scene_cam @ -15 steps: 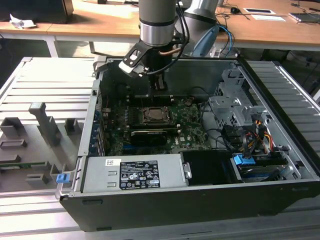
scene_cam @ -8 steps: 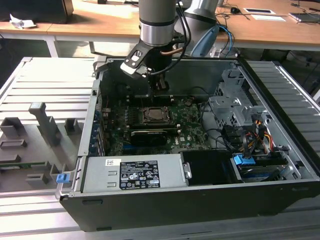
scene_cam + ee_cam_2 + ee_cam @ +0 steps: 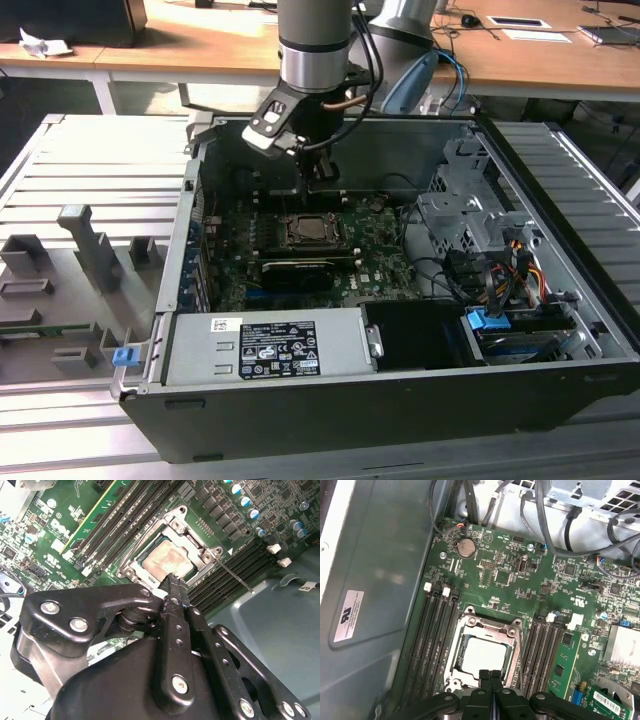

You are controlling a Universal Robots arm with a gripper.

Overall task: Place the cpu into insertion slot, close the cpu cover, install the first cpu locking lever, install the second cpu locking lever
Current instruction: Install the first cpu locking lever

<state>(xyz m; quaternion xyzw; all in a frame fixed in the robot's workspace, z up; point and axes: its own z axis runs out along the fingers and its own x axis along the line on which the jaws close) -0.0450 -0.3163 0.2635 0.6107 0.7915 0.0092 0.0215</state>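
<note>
Hovering at the insertion slot's (image 3: pixel 451 677) edge above the seated cpu (image 3: pixel 482 655), the gripper (image 3: pixel 490 674) holds nothing, fingers pressed together.

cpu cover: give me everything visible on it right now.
The cpu cover is a thin silver metal frame with a square centre opening. It lies flat on the green board, between the memory slots. The pale cpu shows through the opening. The shut gripper has its tips at one edge of the cover; contact can't be confirmed.
</note>
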